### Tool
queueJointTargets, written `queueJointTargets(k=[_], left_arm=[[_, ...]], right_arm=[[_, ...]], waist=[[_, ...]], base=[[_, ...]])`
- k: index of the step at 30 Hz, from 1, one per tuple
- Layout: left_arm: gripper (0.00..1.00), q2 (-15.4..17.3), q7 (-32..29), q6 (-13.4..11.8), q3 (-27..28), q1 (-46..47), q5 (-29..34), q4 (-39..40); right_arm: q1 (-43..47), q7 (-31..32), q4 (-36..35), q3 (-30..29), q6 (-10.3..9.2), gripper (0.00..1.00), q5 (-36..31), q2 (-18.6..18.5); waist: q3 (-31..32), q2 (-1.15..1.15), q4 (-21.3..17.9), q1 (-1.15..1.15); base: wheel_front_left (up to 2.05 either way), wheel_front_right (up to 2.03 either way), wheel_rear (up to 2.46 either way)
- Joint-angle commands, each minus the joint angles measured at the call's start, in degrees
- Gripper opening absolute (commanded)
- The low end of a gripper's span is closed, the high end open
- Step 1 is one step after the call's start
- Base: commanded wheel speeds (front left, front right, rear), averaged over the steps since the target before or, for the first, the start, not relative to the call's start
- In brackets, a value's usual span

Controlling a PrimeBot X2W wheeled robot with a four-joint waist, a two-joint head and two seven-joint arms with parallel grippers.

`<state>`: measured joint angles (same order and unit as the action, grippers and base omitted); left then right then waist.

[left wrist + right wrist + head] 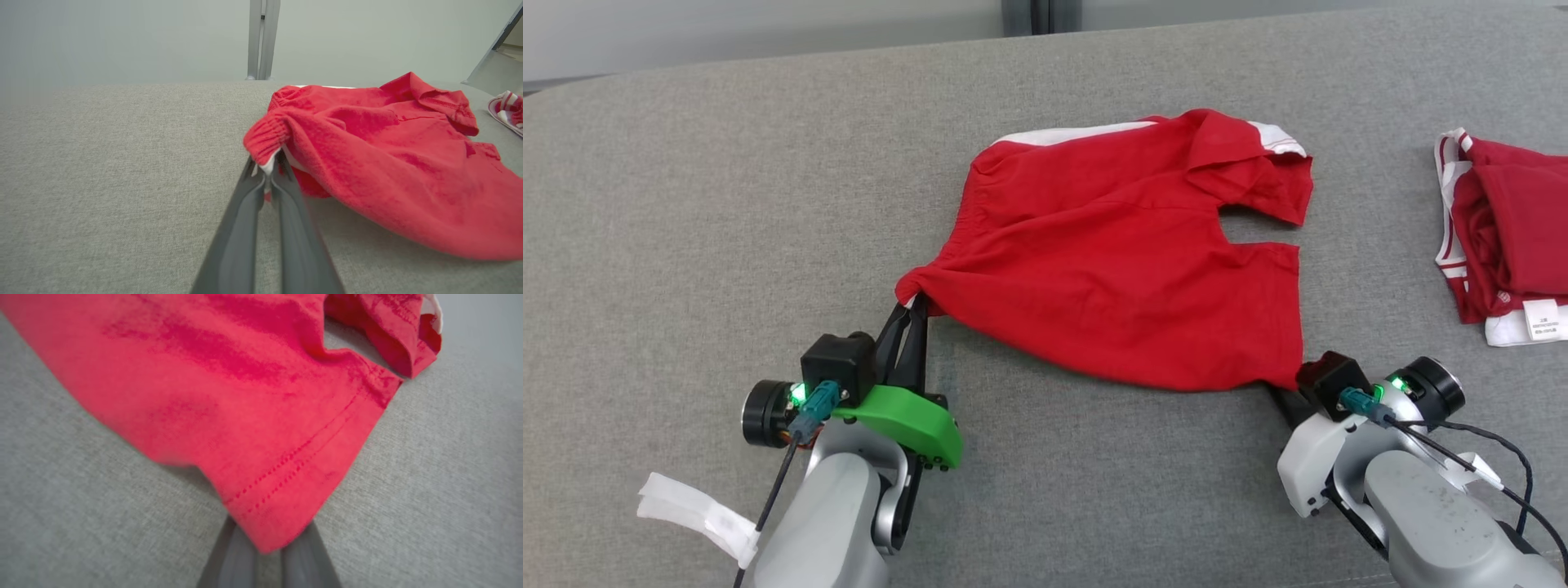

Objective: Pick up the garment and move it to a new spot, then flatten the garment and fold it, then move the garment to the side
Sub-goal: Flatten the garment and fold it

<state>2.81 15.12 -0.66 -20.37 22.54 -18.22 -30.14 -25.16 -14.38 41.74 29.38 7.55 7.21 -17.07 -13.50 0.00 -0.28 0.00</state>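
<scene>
I hold the soft, limp red cotton shorts [1119,261] by corners: left hand [913,306] pinches waistband [265,136], right hand [1284,396] clamps hem [286,473].

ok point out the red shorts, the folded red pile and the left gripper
red shorts [1119,261], head view, middle of the spread cloth
folded red pile [1515,237], head view, its red top layer
left gripper [267,169], left wrist view, between the fingertips pinching the waistband
</scene>
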Motion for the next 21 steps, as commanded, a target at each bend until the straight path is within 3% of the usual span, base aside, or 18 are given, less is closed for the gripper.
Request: queueJointTargets(k=[1,4,8,15,21], left_arm=[[0.00,0.18,0.00,0.31,0.84,-0.50,0.68,0.75],[0.00,0.29,0.00,1.09,2.20,-0.74,1.50,1.89],[0.00,1.37,0.00,2.38,3.70,0.86,2.73,3.44],[0.00,4.20,-0.07,4.49,4.99,7.44,3.03,2.85],[0.00,5.88,-2.68,6.09,5.30,16.67,1.94,3.81]], right_arm=[[0.91,0.39,-0.31,0.42,-0.13,0.00,2.06,-0.65],[0.92,0.29,-4.03,1.35,-0.12,0.00,7.95,-0.48],[-1.25,1.77,-11.70,2.91,-0.12,0.00,14.79,-3.72],[-7.36,7.47,-24.06,3.16,-0.11,0.00,22.11,-9.26],[-15.53,11.50,-29.63,2.66,-0.11,0.00,25.45,-11.44]], waist=[[1.32,0.00,-0.53,0.00],[2.85,0.00,-1.00,0.00],[5.03,0.00,-1.55,0.00],[8.82,0.00,-2.27,0.00],[11.16,0.00,-2.12,0.00]], base=[[0.00,0.00,0.00],[0.00,0.00,0.00],[0.00,0.00,0.00],[0.00,0.00,0.00],[0.00,0.00,0.00]])
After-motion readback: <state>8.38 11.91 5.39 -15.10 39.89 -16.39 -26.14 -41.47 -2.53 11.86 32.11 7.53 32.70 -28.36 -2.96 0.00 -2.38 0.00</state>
